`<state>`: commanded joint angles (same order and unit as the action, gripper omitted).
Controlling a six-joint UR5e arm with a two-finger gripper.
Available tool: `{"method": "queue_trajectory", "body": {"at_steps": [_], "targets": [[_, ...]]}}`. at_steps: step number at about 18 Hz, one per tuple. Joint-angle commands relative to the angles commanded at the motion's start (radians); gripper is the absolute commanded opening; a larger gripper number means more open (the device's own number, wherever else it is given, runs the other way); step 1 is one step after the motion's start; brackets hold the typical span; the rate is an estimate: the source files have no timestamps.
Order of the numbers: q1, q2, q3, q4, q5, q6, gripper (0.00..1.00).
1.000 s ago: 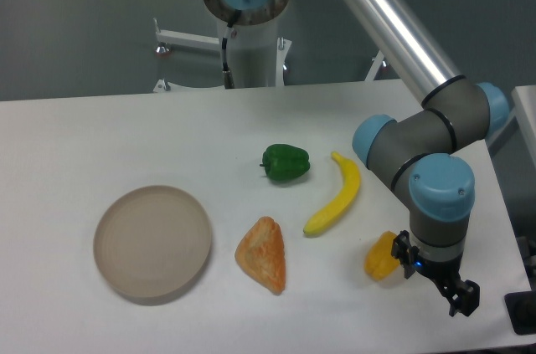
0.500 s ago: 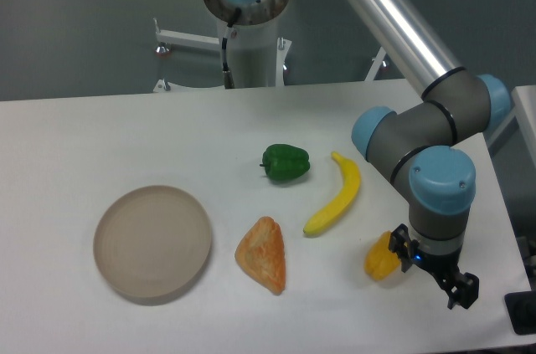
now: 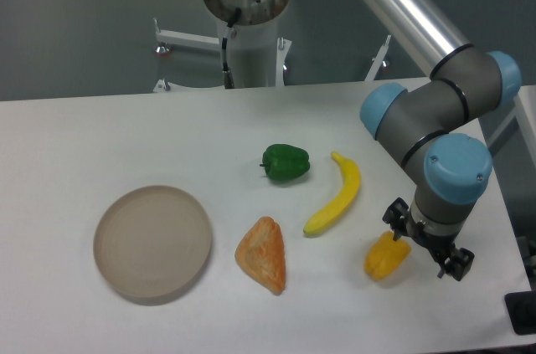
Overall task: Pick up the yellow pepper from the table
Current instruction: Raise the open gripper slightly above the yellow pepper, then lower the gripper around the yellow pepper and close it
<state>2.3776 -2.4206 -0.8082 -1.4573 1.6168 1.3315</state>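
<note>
Where the white surface (image 3: 100, 136) nears its lower right corner, the yellow pepper (image 3: 385, 257) lies on it, a small glossy yellow-orange lump. The end effector (image 3: 425, 241) hangs above and to the right of the pepper, at the end of a grey arm with pale blue joint caps that comes down from the top of the frame. Its dark fingers appear at the pepper's upper right edge, and one black fingertip (image 3: 456, 264) pokes out further right. Whether the fingers touch the pepper cannot be told, but they stand wide open, though the wrist hides much of them.

Up and to the left of the pepper lies a long curved banana (image 3: 337, 194), running diagonally, close by but apart from it. Further left, in the lower middle of the frame, rests an orange-tan pastry wedge (image 3: 264, 254). Above that, near the centre, sits a green pepper (image 3: 286, 162).

At lower left is the only container, a round beige plate (image 3: 152, 241), lying flat on the surface with nothing in it, well apart from the yellow pepper.
</note>
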Motion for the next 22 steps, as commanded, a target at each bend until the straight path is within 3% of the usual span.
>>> {"method": "queue_trajectory", "body": {"at_steps": [6,12,22], "targets": [[0.009,-0.008,-0.014,-0.002,-0.058,-0.093,1.0],[-0.024,0.0,-0.072,0.031,-0.043,-0.12,1.0],[-0.029,0.003,-0.097,0.034,-0.012,-0.12,1.0]]}}
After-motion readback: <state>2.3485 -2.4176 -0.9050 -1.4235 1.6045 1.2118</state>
